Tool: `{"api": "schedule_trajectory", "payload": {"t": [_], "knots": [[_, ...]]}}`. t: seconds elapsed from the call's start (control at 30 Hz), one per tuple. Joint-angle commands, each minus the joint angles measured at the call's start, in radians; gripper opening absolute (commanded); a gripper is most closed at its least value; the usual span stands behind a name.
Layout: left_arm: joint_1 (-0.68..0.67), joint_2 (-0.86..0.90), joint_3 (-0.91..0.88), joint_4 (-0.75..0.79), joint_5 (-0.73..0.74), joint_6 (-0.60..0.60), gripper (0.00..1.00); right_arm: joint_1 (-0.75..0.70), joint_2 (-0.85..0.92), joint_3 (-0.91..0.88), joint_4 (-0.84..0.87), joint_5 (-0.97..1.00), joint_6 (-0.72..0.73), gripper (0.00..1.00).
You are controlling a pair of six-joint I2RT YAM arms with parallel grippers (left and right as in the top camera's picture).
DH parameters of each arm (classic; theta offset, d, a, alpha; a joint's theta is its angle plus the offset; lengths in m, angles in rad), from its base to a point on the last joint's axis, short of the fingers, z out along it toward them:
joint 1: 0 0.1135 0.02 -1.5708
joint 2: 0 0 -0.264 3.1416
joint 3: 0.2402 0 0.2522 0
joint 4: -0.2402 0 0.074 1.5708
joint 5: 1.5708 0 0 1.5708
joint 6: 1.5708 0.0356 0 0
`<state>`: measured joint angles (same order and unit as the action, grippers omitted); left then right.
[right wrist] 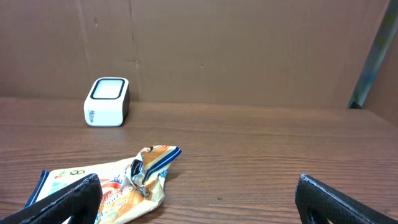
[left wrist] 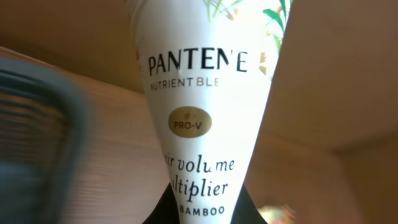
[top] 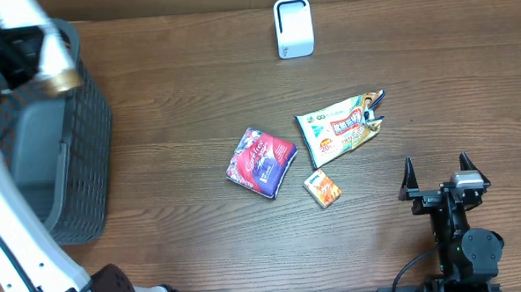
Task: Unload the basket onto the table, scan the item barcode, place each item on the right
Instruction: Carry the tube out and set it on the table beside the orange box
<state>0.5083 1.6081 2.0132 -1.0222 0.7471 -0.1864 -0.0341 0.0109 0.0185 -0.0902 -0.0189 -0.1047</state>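
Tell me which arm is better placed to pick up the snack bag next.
Right. The right gripper is open and empty, and the snack bag lies just ahead of it. The left gripper is shut on the Pantene bottle, over by the basket.

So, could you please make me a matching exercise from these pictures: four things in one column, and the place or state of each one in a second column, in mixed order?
Things:
1 Pantene bottle
2 scanner
3 small orange box
4 right gripper

Places or states:
A open, holding nothing
B held up off the table
C white, standing at the far edge
D lying close to the snack bag

Pairs: 1-B, 2-C, 3-D, 4-A
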Motion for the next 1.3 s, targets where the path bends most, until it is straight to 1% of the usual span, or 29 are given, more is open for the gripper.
{"api": "schedule_trajectory", "payload": {"t": [0.0,0.13,0.37,0.5,0.63,0.73,0.9,0.97,1.03,1.07,1.1,1.13,1.2,1.23,1.27], "knots": [[-0.177,0.010,0.015,-0.045,0.126,-0.065,0.04,-0.005,-0.008,-0.010,0.006,0.002,0.003,1.00],[-0.405,0.053,0.013,-0.056,0.069,-0.064,0.04,-0.005,-0.008,-0.010,0.006,0.002,0.003,1.00],[-0.789,0.211,0.013,-0.058,-0.105,-0.076,0.04,-0.005,-0.008,-0.010,0.006,0.002,0.003,1.00],[-0.948,0.345,0.013,-0.059,-0.255,-0.153,0.04,-0.005,-0.008,-0.010,0.006,0.002,0.003,1.00],[-1.050,0.475,0.013,-0.035,-0.256,-0.217,0.04,-0.005,-0.008,-0.010,0.006,0.002,0.003,1.00],[-1.099,0.552,0.013,-0.012,-0.215,-0.227,0.04,-0.005,-0.008,-0.010,0.006,0.002,0.003,1.00],[-1.130,0.613,0.013,-0.001,-0.151,-0.230,0.04,-0.005,-0.008,-0.010,0.006,0.002,0.003,1.00],[-1.131,0.615,0.013,-0.003,-0.142,-0.231,0.06,-0.005,-0.008,-0.010,0.006,0.002,0.003,1.00],[-1.131,0.615,0.013,-0.002,-0.114,-0.230,0.09,-0.005,-0.008,-0.010,0.006,0.002,0.003,1.00],[-1.131,0.615,0.013,-0.003,-0.102,-0.230,0.12,-0.005,-0.008,-0.010,0.006,0.002,0.003,1.00],[-1.131,0.615,0.013,-0.006,-0.092,-0.230,0.18,-0.005,-0.008,-0.010,0.006,0.002,0.003,1.00],[-1.131,0.615,0.013,-0.012,-0.092,-0.230,0.28,-0.005,-0.008,-0.010,0.006,0.002,0.003,1.00],[-1.130,0.615,0.013,-0.027,-0.092,-0.230,0.44,-0.005,-0.008,-0.010,0.006,0.002,0.003,1.00],[-1.129,0.615,0.013,-0.031,-0.092,-0.229,0.49,-0.005,-0.008,-0.010,0.006,0.002,0.003,1.00],[-1.128,0.615,0.013,-0.034,-0.092,-0.229,0.50,-0.005,-0.008,-0.010,0.006,0.002,0.003,1.00]]}}
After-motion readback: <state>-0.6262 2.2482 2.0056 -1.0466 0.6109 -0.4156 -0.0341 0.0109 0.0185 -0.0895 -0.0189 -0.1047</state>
